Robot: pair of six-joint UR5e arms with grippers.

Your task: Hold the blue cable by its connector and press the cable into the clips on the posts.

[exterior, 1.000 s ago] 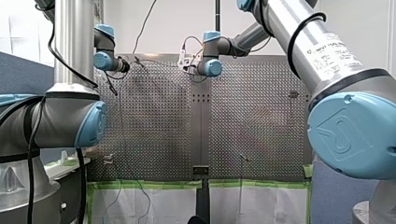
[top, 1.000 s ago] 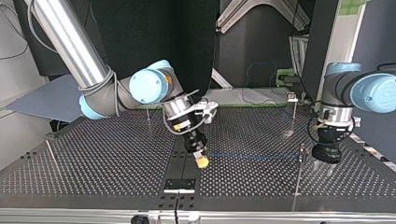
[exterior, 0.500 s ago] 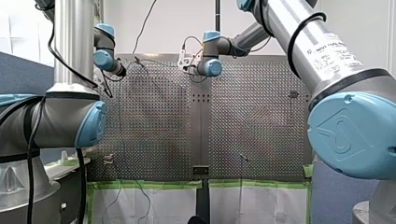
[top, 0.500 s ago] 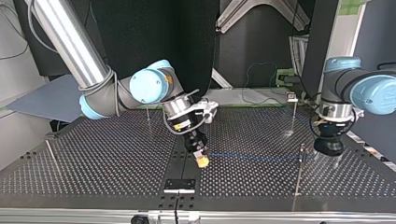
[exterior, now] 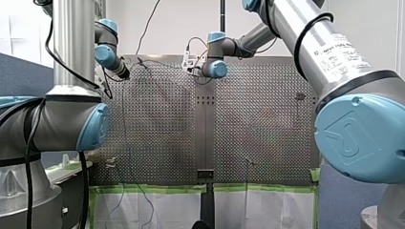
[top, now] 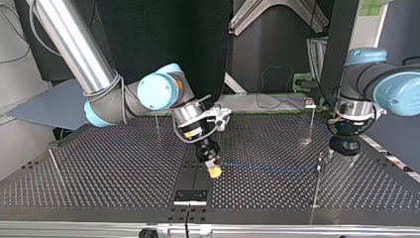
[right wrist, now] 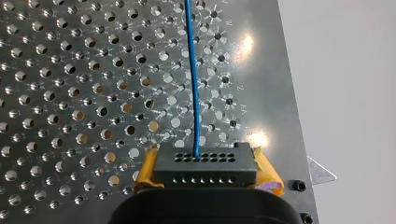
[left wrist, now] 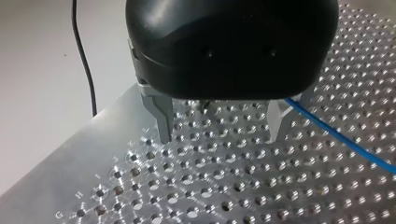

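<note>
The blue cable point(top: 267, 166) runs just above the perforated table point(top: 109, 168) from a black connector point(right wrist: 205, 167) to the thin post point(top: 316, 191) at the top view's right. My right gripper point(top: 214, 170) is shut on that connector, a yellow pad point(right wrist: 145, 173) on each side, and the cable point(right wrist: 192, 79) leads straight ahead of it. My left gripper point(top: 342, 156) hangs beside and a little above the post's top, open, with nothing between its metal fingers point(left wrist: 163, 119). In the left wrist view the cable point(left wrist: 336, 135) passes to one side of the gripper point(left wrist: 219, 133).
More thin posts stand on the table: one with a clip point(top: 309, 103) behind my left gripper, one point(top: 157, 121) near my right arm's wrist, one point(top: 53, 163) at the top view's left. A black bracket point(top: 190, 196) sits at the near edge.
My left gripper has risen and drawn back from the near post toward the far side in the top view. My right gripper and the connector have not moved.
</note>
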